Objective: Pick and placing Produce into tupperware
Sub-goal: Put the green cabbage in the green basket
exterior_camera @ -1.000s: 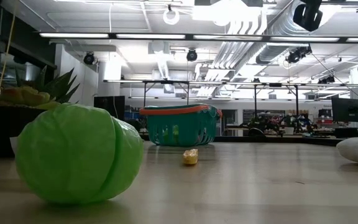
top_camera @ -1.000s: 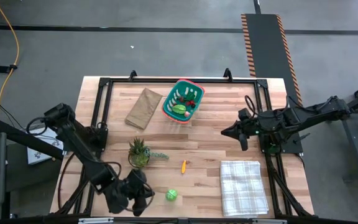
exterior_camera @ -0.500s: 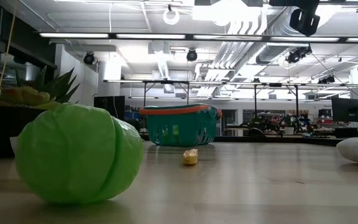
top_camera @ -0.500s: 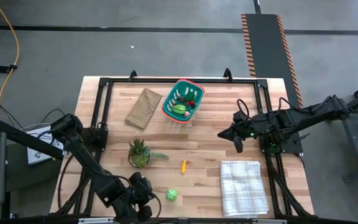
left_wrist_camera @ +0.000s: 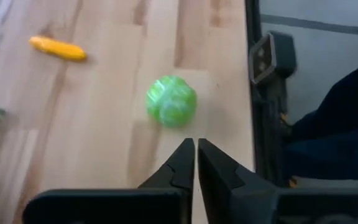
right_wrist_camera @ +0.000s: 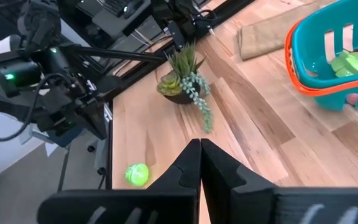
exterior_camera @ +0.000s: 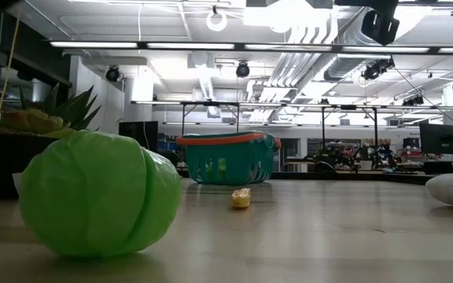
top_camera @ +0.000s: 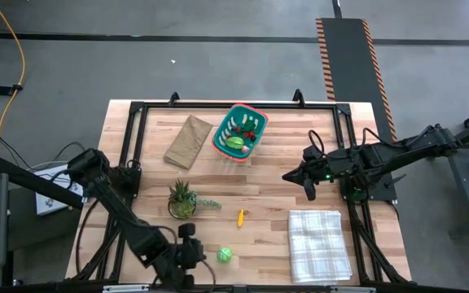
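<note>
The left gripper (top_camera: 192, 254) is sitting low at the near edge of the worktop, its arm folding in from the left side, and its fingers (left_wrist_camera: 182, 163) are pressing together with nothing between them. The right gripper (top_camera: 290, 176) is reaching in from the right side, arm stretching out level, fingers (right_wrist_camera: 191, 163) closing tight and empty too.

Tupperware (right_wrist_camera: 328, 62) wholly in view, its produce (top_camera: 238, 134) too small to identify
</note>
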### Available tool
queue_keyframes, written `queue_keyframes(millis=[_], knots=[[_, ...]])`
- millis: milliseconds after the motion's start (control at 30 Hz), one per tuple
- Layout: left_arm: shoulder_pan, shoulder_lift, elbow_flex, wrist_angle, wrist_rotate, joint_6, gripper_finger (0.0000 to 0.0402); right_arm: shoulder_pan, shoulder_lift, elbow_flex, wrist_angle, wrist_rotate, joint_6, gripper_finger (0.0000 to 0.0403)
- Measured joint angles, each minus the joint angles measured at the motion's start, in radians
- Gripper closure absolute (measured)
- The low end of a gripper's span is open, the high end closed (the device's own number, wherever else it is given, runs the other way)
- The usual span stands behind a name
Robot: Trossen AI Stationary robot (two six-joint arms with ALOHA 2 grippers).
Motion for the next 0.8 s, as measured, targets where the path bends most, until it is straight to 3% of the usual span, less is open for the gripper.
queue_keyframes(millis=[433,633,800], knots=[[0.170,0.000,0.085,-0.001,0.265,0.361,0.0243,0.000,0.000,0.000,0.035,-0.015,0.007,0.0402],[0.224,0.000,0.095,-0.015,0.373,0.390,0.0177,0.000,0.000,0.000,0.038,-0.017,0.007,0.0402],[0.247,0.000,0.095,-0.051,0.396,0.416,0.0135,0.000,0.000,0.000,0.038,-0.018,0.007,0.0402]])
